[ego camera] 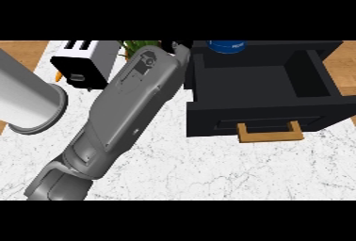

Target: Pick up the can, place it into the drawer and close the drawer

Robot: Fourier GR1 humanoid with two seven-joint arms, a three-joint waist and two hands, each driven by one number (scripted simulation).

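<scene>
Since only the left arm shows, slanting from the lower-left corner up to the view's top, any grab falls to the left hand; the right hand isn't in view. Can is blue, cut off by the view's top edge, and lies to the hand's right, near it but w/ a gap between. It looks upright, long axis vertical, tho too little shows to be sure. Fingers: can't tell wide or narrow, since the wrist hides most of the hand and the rest blends w/ the dark drawer. Drawer is black and stands open toward the robot, wooden handle at its front. Can sits at the drawer's far end; whether inside the back or on the bench behind it is unclear. Rest of the drawer's floor shows nothing lying on it. Toaster, plant and a grey cylinder stand to the arm's left, away from the job. Judgement: next move calls for a short shift rightward to the can.
</scene>
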